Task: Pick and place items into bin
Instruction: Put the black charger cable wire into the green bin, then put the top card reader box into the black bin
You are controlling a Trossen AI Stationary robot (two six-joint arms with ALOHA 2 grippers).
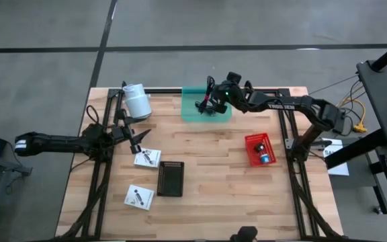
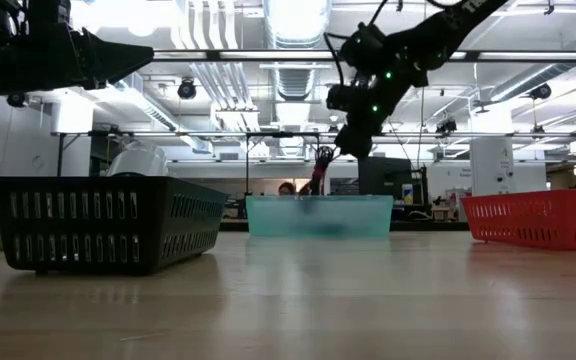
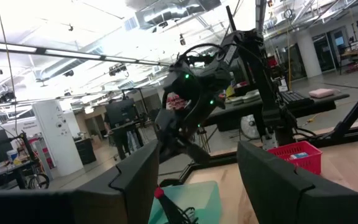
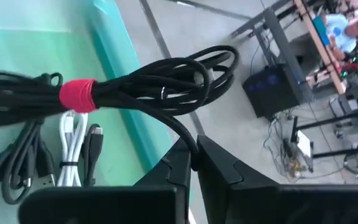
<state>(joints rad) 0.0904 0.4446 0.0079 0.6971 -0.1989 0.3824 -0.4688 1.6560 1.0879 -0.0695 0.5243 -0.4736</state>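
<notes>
Right hand pinches a coiled black cable bundle, glossy and bound by a red band, above the translucent green bin at the far edge of the wooden plank tabletop. A thin white cable and black cables lie inside the bin. Left hand hovers near a white card, its blunt dark fingers spread apart.

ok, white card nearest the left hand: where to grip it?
Likely across two opposite edges, from straight above: the white card lies flat on the table, so no side offers a grip. Keep clear of the black basket beside it. The left hand is open, close by.
</notes>
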